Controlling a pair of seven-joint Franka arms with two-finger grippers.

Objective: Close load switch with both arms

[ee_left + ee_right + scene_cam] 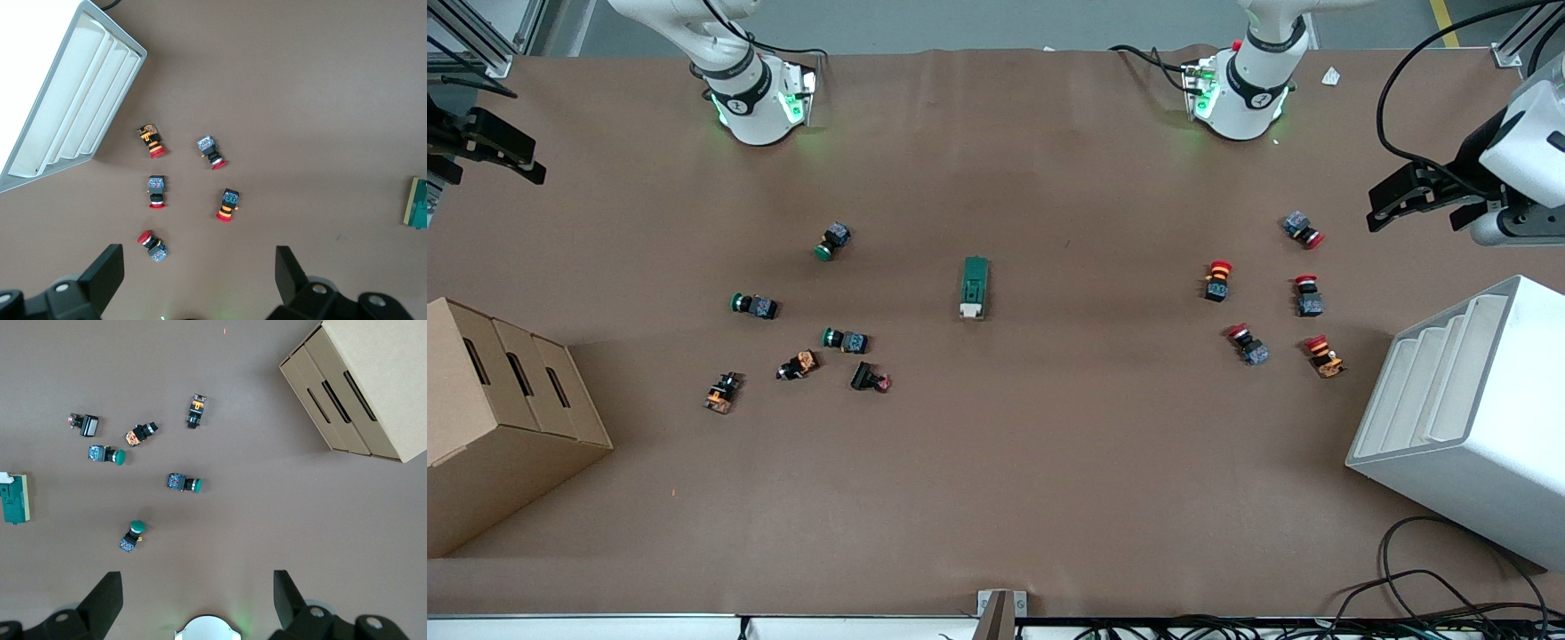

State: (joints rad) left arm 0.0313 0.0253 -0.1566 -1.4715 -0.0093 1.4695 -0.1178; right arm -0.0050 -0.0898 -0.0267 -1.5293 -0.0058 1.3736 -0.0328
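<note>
The load switch (975, 287), a dark-green block with a white lever end, lies alone at the middle of the brown table, its white end nearer the front camera. It shows at the edge of the left wrist view (418, 203) and of the right wrist view (13, 499). My left gripper (1418, 209) hangs open and empty, high over the left arm's end of the table, over the red-capped buttons (198, 267). My right gripper (494, 156) hangs open and empty, high over the right arm's end of the table (198, 593). Both are well away from the switch.
Several red-capped push buttons (1303, 298) lie toward the left arm's end, beside a white stepped bin (1467, 409). Green-capped buttons (831, 242) and other small parts (799, 364) lie toward the right arm's end, beside a cardboard box (498, 400).
</note>
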